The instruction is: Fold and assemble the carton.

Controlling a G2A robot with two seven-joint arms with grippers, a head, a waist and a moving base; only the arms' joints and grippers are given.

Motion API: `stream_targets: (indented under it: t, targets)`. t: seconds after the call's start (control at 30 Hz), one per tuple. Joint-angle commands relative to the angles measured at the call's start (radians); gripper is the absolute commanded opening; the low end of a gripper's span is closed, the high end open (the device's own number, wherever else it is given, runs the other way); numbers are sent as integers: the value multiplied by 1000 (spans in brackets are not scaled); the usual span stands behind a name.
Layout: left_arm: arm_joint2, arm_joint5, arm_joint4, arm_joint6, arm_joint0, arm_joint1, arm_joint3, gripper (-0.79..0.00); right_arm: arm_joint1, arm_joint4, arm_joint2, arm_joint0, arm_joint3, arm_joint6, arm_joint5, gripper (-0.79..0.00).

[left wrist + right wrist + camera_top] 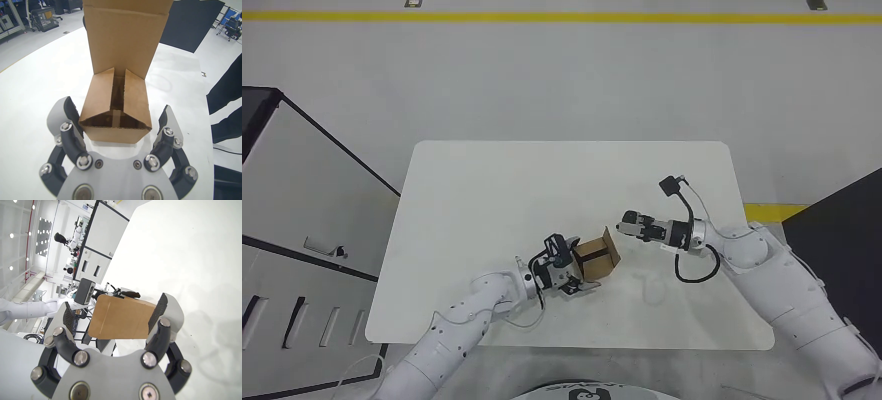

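Note:
A small brown carton (597, 255) stands on the white table (492, 200), near its front edge. In the left wrist view the carton (115, 106) has two side flaps folded inward with a gap between them, and its long lid flap (124, 37) stands upright. My left gripper (117, 105) is open, with one finger on each side of the carton's near end. My right gripper (115, 302) is open on the far side, facing the back of the lid flap (121, 319). In the top view the left gripper (570, 275) and the right gripper (625, 224) flank the carton.
Faint shadows of my right arm and its cable lie on the table to the right of the carton. A grey cabinet (292, 200) stands off the table's left side. A dark panel (842, 230) lies off its right side. The table's front edge runs close behind my left gripper.

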State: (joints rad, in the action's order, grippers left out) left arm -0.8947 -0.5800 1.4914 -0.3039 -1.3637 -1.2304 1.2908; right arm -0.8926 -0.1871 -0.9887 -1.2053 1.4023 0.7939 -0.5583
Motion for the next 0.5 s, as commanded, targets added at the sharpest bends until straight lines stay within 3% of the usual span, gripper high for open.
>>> stream_targets:
  t: [0.0,0.47]
  targets:
    - [-2,2,0,-11,-2,1,-5,0,0,1,-4,-3,4,1,7,0]
    - [24,21,-8,-54,14,-5,-43,0,-4,11,-8,-13,23,-16,19,0]
